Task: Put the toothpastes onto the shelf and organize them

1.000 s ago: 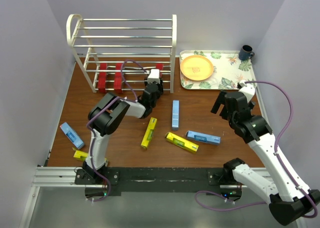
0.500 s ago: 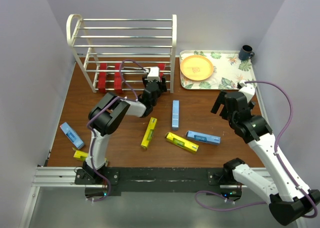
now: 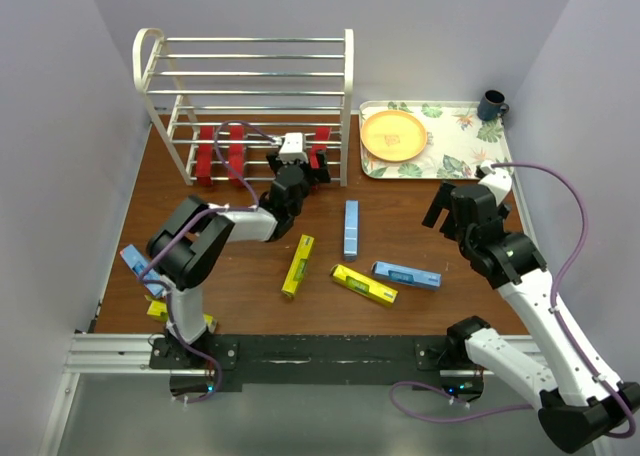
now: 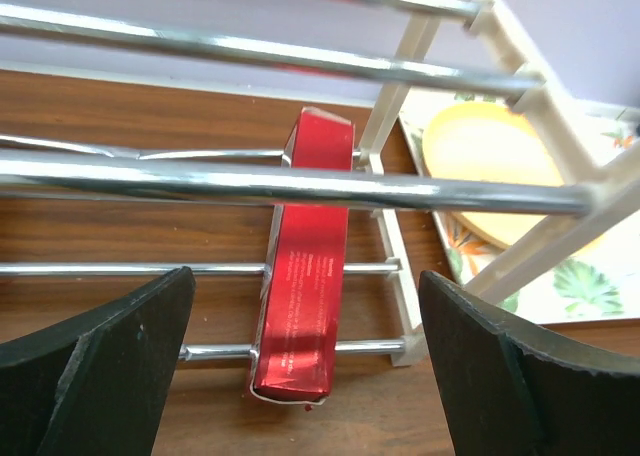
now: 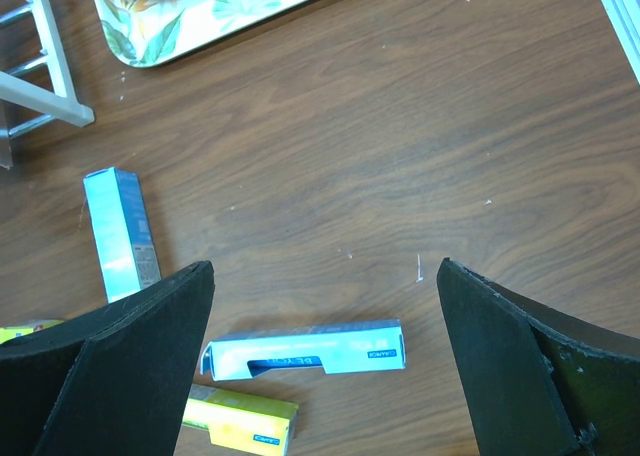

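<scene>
The white wire shelf [image 3: 246, 74] stands at the back left. Three red toothpastes [image 3: 205, 157] [image 3: 237, 154] [image 3: 321, 156] lie on its bottom tier. My left gripper [image 3: 297, 166] is open at the shelf's front right. In the left wrist view a red carton [image 4: 302, 306] rests across the lowest bars, free between the wide fingers [image 4: 130, 346]. Loose on the table lie light blue cartons [image 3: 351, 228] [image 3: 407, 275] [image 3: 138, 266] and yellow ones [image 3: 298, 266] [image 3: 364, 285] [image 3: 160, 311]. My right gripper [image 3: 452, 212] hangs open above bare table.
A floral tray [image 3: 462, 126] at the back right carries an orange plate [image 3: 394, 136], with a dark mug [image 3: 491, 105] at its far corner. Lilac walls close in on both sides. The left arm's elbow [image 3: 190, 246] hangs over the left-hand cartons.
My left gripper has opened and let go of the red carton on the bottom tier, and has risen and shifted slightly left. The right arm has not moved.
</scene>
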`<state>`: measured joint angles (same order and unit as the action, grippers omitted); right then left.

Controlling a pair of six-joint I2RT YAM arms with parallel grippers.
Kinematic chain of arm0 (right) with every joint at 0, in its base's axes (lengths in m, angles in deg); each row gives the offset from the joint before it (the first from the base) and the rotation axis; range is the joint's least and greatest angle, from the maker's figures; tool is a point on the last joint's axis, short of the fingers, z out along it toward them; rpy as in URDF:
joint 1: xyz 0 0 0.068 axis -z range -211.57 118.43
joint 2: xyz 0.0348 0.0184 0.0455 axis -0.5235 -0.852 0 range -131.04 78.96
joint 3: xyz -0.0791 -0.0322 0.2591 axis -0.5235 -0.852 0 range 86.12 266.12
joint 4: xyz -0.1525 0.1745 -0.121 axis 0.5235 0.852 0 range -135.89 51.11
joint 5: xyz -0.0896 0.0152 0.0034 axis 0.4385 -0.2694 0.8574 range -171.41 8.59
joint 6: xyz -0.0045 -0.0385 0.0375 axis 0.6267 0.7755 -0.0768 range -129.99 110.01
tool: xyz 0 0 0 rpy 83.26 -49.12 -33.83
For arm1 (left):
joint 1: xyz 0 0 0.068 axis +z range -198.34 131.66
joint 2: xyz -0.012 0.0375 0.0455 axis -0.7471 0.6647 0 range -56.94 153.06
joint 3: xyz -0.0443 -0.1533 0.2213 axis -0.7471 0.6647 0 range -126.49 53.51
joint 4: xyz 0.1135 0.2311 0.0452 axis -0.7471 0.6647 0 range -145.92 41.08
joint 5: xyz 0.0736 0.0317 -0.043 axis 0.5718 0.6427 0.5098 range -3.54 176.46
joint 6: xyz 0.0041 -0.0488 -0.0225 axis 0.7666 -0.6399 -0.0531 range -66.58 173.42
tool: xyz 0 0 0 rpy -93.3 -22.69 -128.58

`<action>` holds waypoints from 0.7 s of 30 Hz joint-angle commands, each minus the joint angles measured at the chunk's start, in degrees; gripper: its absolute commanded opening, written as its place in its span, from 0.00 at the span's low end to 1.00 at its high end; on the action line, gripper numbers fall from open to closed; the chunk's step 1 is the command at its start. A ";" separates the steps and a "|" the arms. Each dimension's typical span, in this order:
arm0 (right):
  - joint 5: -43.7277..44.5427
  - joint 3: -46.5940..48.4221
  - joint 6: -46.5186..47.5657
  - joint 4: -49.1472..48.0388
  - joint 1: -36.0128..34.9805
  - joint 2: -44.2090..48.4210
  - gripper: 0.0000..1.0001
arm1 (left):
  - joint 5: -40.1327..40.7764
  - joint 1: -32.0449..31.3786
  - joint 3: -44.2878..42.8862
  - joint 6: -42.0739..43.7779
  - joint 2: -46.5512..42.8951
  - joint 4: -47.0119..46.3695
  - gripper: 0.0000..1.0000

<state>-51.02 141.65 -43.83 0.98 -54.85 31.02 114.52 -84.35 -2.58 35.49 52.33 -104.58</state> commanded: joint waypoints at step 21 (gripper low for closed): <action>-0.86 -0.95 -1.31 -0.73 0.17 1.80 0.99 | 2.36 1.82 1.70 -32.08 -9.88 37.85 0.98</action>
<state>-52.33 140.62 -44.88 0.87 -54.85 32.48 117.36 -83.96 3.19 8.83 39.81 -70.88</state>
